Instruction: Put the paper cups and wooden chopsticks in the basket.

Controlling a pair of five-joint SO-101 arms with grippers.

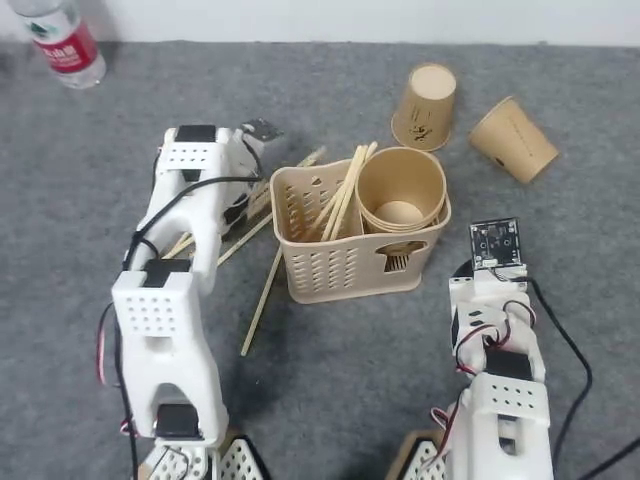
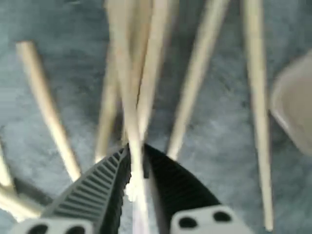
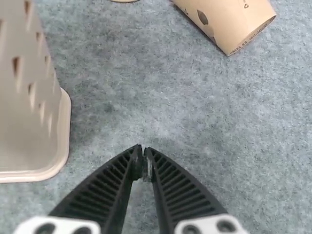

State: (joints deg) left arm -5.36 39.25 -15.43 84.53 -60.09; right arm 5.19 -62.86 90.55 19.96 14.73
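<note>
My left gripper [image 2: 135, 168] is shut on one wooden chopstick [image 2: 127, 97], low over several loose chopsticks [image 2: 195, 83] on the grey carpet. In the high view the left arm [image 1: 190, 205] stands over that pile [image 1: 262, 290] just left of the basket [image 1: 345, 270]. The basket holds stacked paper cups [image 1: 400, 190] in one half and chopsticks [image 1: 345, 190] in the other. One paper cup [image 1: 425, 105] stands upside down behind the basket, and another [image 1: 512, 140] [image 3: 224, 19] lies on its side. My right gripper [image 3: 143, 163] is shut on nothing above bare carpet, right of the basket wall [image 3: 29, 97].
A plastic water bottle [image 1: 65, 45] lies at the back left corner. The right arm [image 1: 495, 330] stands at the front right of the basket. A corner of the basket [image 2: 295, 107] lies close beside the left gripper.
</note>
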